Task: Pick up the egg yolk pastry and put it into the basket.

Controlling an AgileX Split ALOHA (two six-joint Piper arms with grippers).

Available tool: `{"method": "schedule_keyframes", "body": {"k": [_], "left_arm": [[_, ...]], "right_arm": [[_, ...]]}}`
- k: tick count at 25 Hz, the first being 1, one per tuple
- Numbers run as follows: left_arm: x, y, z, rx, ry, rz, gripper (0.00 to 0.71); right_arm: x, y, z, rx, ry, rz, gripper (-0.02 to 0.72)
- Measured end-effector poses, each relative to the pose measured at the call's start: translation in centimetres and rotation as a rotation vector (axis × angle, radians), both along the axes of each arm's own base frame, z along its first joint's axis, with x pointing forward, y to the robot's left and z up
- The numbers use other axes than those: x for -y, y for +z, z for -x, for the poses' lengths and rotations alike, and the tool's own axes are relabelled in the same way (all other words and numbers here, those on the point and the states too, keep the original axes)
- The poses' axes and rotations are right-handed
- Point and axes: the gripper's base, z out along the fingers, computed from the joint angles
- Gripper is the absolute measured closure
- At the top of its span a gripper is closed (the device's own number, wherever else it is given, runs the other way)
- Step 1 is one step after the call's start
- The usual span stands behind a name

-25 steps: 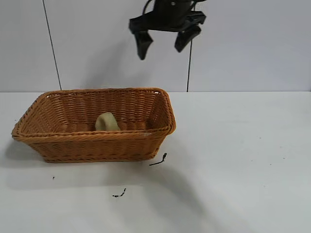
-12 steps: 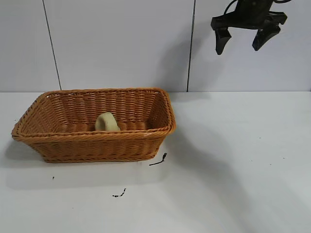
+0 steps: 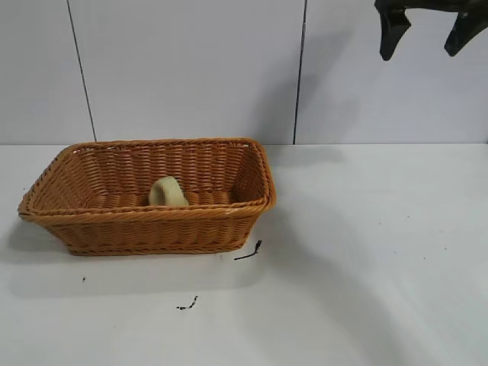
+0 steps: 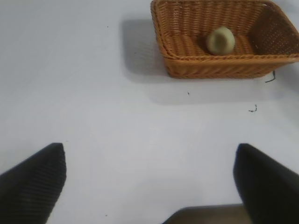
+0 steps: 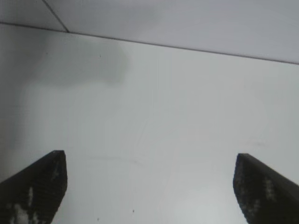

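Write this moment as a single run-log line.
egg yolk pastry: inside basket | right gripper: open, high, empty | left gripper: open, parked

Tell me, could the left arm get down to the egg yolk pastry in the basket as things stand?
Probably yes. The egg yolk pastry lies uncovered in the open-topped basket, and the left tool is open and empty with bare table between. The right tool hangs high off to the side, clear of the path.
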Motion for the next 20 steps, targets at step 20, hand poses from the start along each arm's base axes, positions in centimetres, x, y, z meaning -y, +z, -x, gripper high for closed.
{"method": "schedule_keyframes", "body": {"k": [20], "left_arm": [[0.0, 0.0, 0.0, 0.0, 0.0, 0.0, 0.015]], "right_arm": [[1.3, -3.4, 28.1, 0.199, 0.01, -0.005, 0.038]]}}
